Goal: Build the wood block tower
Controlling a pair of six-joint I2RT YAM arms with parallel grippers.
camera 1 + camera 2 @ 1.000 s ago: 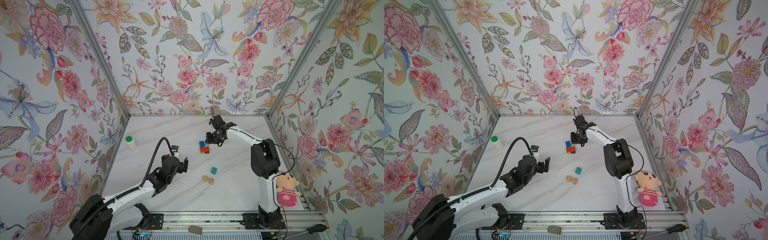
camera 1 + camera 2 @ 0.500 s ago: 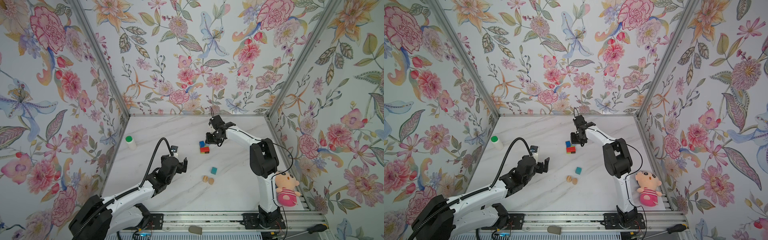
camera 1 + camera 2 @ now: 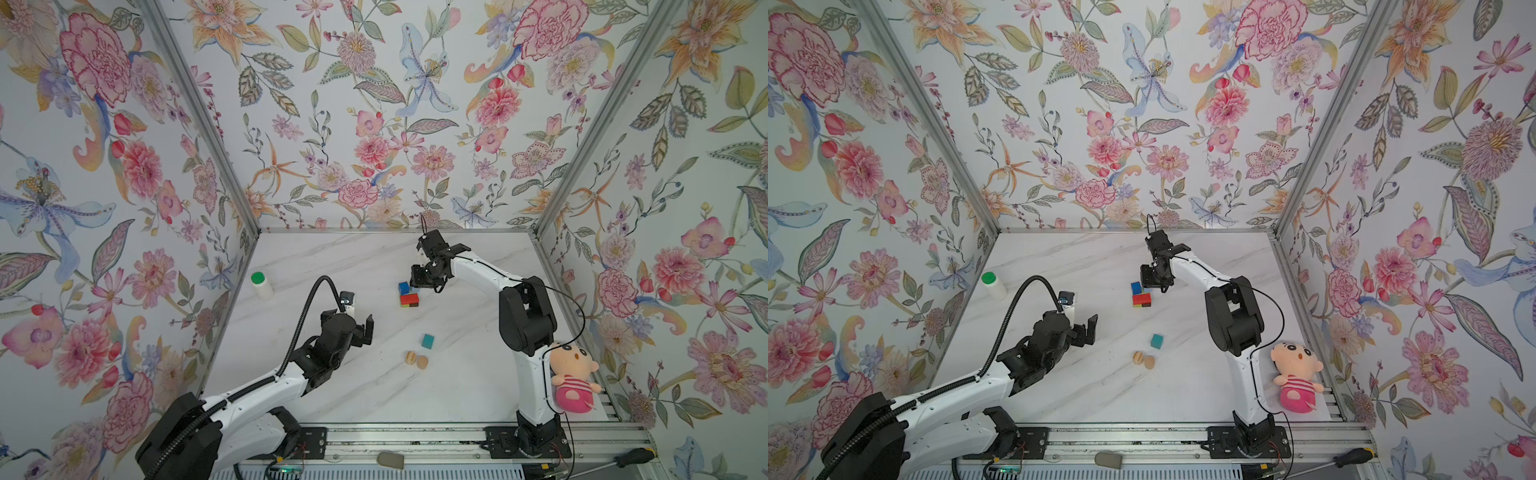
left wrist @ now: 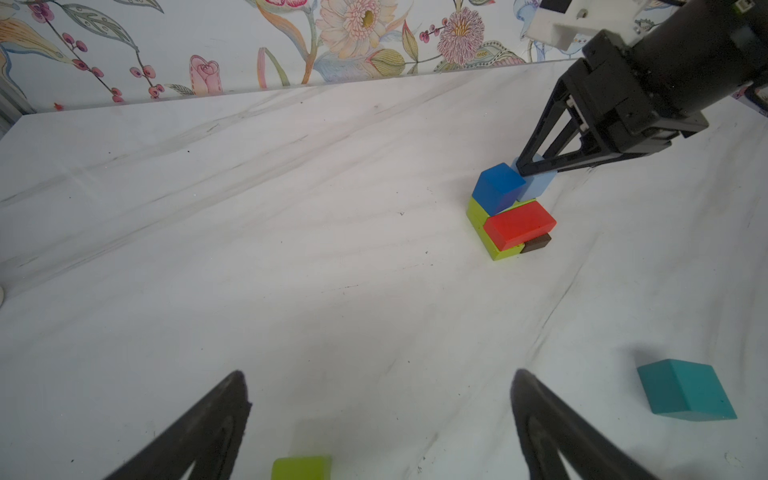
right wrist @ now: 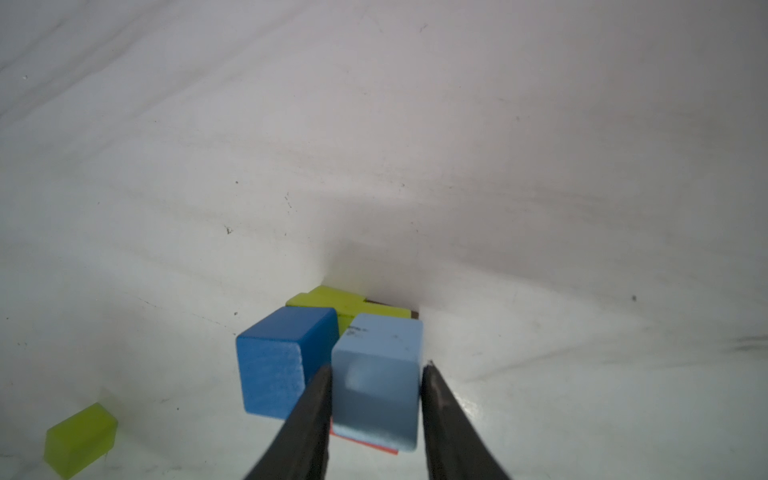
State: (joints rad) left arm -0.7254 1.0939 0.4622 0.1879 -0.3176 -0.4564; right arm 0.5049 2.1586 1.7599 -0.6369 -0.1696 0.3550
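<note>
Fingers (image 5: 307, 415) of the right gripper (image 5: 377, 368) hug both sides of the pale blue block (image 5: 380, 345); we cannot tell whether they pinch it or have let go. That block tops the tower (image 3: 409, 298) beside the dark blue block (image 5: 282, 357), above the red block (image 4: 519, 226), yellow-green block (image 4: 480, 222) and brown block (image 4: 537, 242), midway toward the tabletop's far edge. The left gripper (image 4: 379, 374) hangs spread wide by a loose green block (image 4: 301, 467). The teal block (image 3: 428, 341) and tan pieces (image 3: 410, 357) lie nearer the front edge. Against a second ago, we see nothing shifted.
</note>
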